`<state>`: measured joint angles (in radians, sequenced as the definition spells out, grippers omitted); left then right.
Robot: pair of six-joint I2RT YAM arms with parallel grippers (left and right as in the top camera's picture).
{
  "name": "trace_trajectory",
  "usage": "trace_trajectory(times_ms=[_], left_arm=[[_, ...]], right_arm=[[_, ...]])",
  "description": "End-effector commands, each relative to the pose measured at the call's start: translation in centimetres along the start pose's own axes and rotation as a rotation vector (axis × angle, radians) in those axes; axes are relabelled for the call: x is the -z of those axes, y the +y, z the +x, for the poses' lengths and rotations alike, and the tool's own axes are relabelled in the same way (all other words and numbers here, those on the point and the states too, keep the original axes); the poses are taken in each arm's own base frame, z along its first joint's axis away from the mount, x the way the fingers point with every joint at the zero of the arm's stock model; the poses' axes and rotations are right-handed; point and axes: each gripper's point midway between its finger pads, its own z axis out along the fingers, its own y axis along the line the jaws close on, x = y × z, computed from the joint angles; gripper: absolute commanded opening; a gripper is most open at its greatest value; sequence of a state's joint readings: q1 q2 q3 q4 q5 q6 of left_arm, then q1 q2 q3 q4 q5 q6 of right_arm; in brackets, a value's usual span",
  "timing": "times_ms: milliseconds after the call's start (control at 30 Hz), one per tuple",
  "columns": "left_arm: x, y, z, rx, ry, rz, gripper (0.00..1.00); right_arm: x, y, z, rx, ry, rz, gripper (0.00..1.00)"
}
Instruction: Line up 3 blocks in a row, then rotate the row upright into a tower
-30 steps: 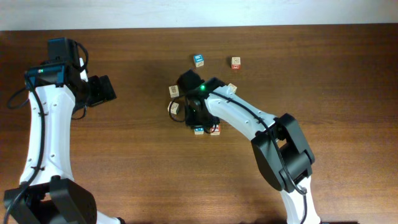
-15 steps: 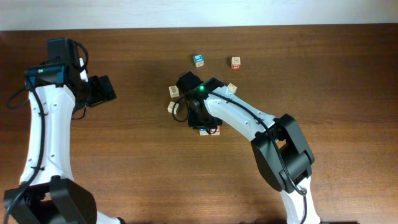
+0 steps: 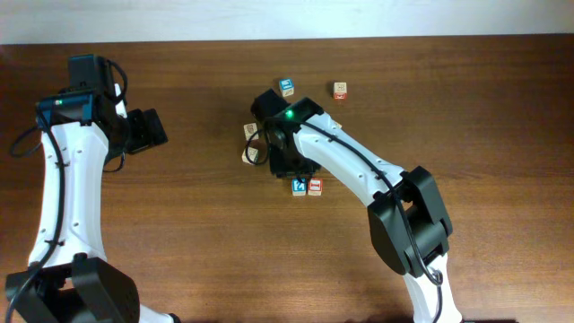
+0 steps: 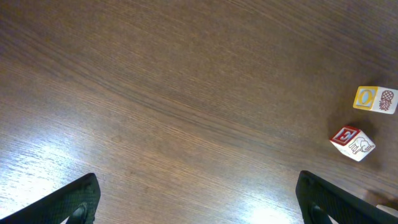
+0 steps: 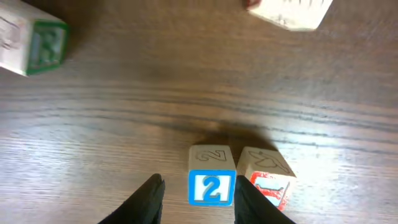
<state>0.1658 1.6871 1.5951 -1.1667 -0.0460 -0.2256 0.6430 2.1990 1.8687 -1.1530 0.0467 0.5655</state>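
Right jaws stand parted above the blue-framed wooden cube (image 5: 211,186); left jaws gape above grained tabletop (image 4: 155,93).

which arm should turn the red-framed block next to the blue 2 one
Right. The right gripper hangs open above the blue 2 block, with the red-framed block just beside it. The left gripper is open but far from both blocks.

White left arm (image 3: 54,188) is holding its black left gripper (image 3: 146,129) wide apart; black right gripper (image 5: 198,198) is pointing down, fingers parted.
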Motion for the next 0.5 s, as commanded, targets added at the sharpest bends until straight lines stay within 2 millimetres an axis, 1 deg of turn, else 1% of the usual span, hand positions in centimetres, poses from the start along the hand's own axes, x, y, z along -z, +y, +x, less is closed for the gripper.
trace_trajectory(times_ms=[0, 67, 100, 133, 167, 233, 333, 400, 467], left_arm=[[0.2, 0.2, -0.5, 0.012, -0.012, -0.009, 0.99], [0.2, 0.2, -0.5, 0.012, -0.013, -0.009, 0.99], [0.2, 0.2, -0.5, 0.012, -0.013, -0.009, 0.99], [0.2, 0.2, -0.5, 0.012, -0.012, -0.009, 0.99], [0.2, 0.2, -0.5, 0.012, -0.012, -0.009, 0.99], [0.2, 0.2, -0.4, 0.012, -0.010, -0.010, 0.99], [0.2, 0.2, -0.4, 0.012, -0.010, -0.010, 0.99], [0.2, 0.2, -0.4, 0.012, -0.010, -0.010, 0.99], [0.2, 0.2, -0.4, 0.012, -0.010, -0.010, 0.99]], right_arm=[[0.6, -0.8, -2.4, 0.001, -0.085, 0.044, 0.44], [0.7, -2.1, -4.9, -0.043, -0.175, 0.075, 0.45], [0.8, -2.7, -6.6, -0.070, -0.229, 0.073, 0.49], [0.9, -3.2, -7.7, -0.093, -0.262, 0.070, 0.50], [0.9, -3.8, -8.4, -0.128, -0.283, 0.073, 0.51], [1.1, -5.5, -10.3, -0.194, -0.323, 0.054, 0.54], [1.1, -6.1, -11.2, -0.219, -0.331, 0.019, 0.55], [0.4, -5.6, -11.3, -0.210, -0.315, -0.018, 0.55], [-1.1, -5.1, -11.0, -0.201, -0.286, -0.027, 0.55]])
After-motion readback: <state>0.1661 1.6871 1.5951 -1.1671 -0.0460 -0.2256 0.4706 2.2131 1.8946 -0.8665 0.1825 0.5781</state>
